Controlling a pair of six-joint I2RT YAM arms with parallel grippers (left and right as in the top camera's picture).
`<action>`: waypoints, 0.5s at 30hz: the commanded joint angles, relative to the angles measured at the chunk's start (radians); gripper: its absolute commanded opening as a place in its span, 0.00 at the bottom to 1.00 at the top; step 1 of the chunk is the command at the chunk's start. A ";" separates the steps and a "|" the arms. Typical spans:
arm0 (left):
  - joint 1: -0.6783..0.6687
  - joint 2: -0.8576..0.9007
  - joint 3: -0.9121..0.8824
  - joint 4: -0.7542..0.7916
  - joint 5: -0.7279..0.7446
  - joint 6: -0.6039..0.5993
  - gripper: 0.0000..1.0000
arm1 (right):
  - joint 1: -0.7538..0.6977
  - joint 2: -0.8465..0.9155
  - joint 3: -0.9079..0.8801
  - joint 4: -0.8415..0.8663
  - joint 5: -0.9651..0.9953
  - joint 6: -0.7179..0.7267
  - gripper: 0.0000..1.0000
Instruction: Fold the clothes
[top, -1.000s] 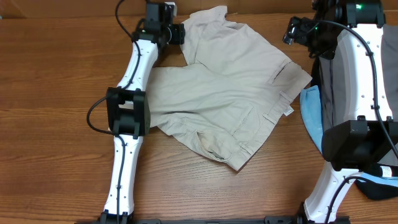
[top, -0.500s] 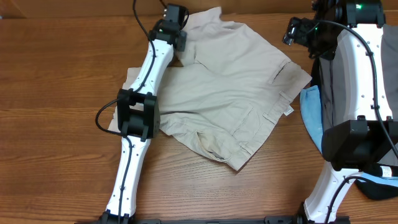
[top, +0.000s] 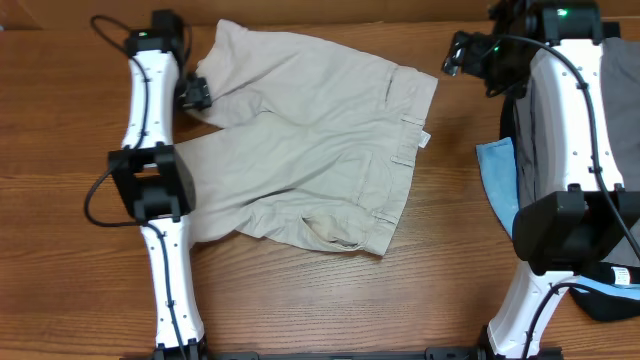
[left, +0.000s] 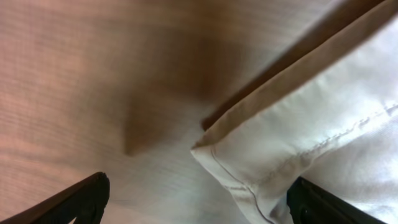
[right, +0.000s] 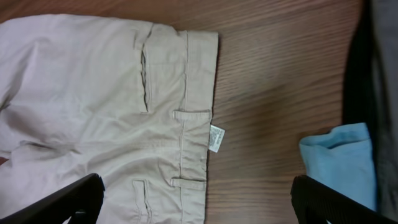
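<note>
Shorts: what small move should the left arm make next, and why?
Probably lift the left end effector away from the hem corner of the shorts. Its fingers are open, that corner lies ungripped between them on the table, and the shorts lie spread out, not folded.

Open table (top: 330, 300) lies before the shorts (top: 310, 140); blue cloth (top: 497, 185) crowds their right.

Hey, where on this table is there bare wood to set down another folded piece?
Bare table runs along the near edge, between the shorts and the arm bases, and left of the left arm. A narrow strip separates the waistband from the blue cloth. The right side is crowded: grey garment under the right arm.
</note>
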 joint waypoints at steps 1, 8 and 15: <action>0.073 0.111 -0.027 -0.119 0.151 0.048 0.93 | 0.028 0.001 -0.071 0.025 -0.032 0.056 1.00; 0.082 0.010 0.336 -0.287 0.371 0.081 1.00 | 0.103 -0.023 -0.075 0.081 -0.044 0.189 1.00; 0.031 -0.343 0.436 -0.285 0.321 0.081 1.00 | 0.146 -0.138 -0.075 0.027 -0.043 0.206 1.00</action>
